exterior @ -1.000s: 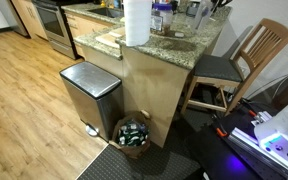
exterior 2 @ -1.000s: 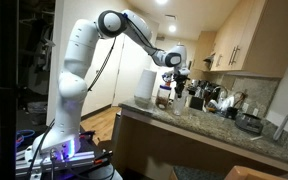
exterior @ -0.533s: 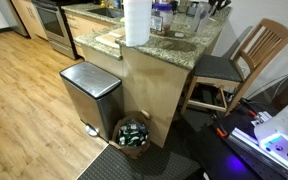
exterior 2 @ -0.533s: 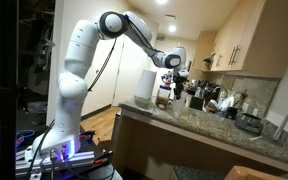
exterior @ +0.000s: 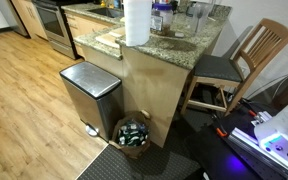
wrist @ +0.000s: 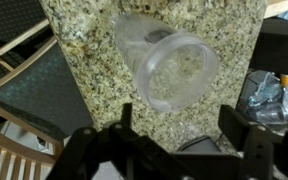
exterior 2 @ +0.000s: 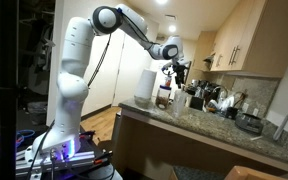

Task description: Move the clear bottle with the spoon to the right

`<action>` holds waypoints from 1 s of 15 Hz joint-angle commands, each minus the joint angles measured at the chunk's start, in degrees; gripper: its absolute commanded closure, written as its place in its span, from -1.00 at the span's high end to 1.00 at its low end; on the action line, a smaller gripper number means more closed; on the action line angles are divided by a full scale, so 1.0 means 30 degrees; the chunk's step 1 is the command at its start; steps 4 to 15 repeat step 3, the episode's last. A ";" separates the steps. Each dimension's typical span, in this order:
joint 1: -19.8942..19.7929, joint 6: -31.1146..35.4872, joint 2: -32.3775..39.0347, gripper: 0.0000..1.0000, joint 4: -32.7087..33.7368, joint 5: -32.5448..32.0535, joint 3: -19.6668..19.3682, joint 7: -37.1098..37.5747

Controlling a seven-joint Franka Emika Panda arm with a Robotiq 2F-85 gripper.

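The clear bottle (wrist: 169, 62) stands upright on the speckled granite counter (wrist: 84, 50); in the wrist view I look down into its round mouth. My gripper (wrist: 180, 125) hangs above it, open, its two dark fingers (wrist: 127, 128) spread wide with only bare counter between them. The bottle sits just past the fingertips and touches neither. In an exterior view the gripper (exterior 2: 175, 72) is lifted off the countertop, over a cluster of small containers. No spoon shows in any view.
A tall white paper-towel roll (exterior: 136, 22) and a blue-lidded jar (exterior: 161, 14) stand on the counter nearby. Crumpled clear wrapping (wrist: 272, 95) lies beside the bottle. A wooden chair (exterior: 252, 52), a steel bin (exterior: 89, 90) and a basket (exterior: 134, 133) are below the counter.
The jaws have gone from shut to wide open, letting go of the bottle. The gripper has lifted and moved out of the top edge of an exterior view.
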 commanded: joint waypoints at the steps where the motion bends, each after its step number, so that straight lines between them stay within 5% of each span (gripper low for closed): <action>1: -0.0026 0.2128 -0.2348 1.00 -0.1584 -0.1309 0.0026 0.0866; 3: -0.0080 0.2995 -0.3835 1.00 -0.2558 0.0581 0.0145 0.0228; 15: -0.0080 0.2995 -0.3835 1.00 -0.2558 0.0581 0.0145 0.0228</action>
